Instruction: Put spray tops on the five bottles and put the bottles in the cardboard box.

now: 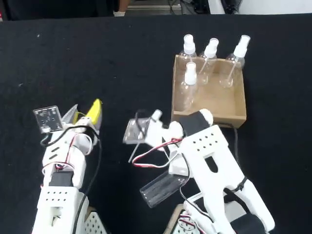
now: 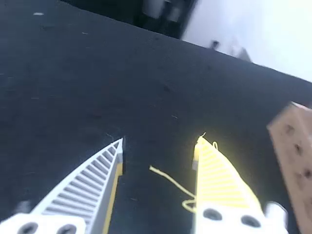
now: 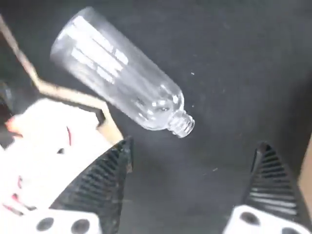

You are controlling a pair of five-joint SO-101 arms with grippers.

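Observation:
Several clear bottles (image 1: 187, 87) with white spray tops stand upright in the cardboard box (image 1: 209, 117) at the right. One clear bottle (image 1: 163, 188) without a top lies on its side on the black table, partly under the right arm. In the right wrist view this bottle (image 3: 122, 83) has its bare neck turned toward my right gripper (image 3: 195, 146). That gripper is open, holds nothing and is a short way from the neck. My left gripper (image 1: 87, 106), with one yellow finger, is open and holds nothing (image 2: 161, 141) over bare table at the left.
A corner of the box (image 2: 292, 146) shows off to the side of the left gripper. A small white part (image 1: 156, 115) and a thin tube sit by the right arm's front end; I cannot tell what they are. Black table (image 1: 97, 58) lies open between the arms and the far edge.

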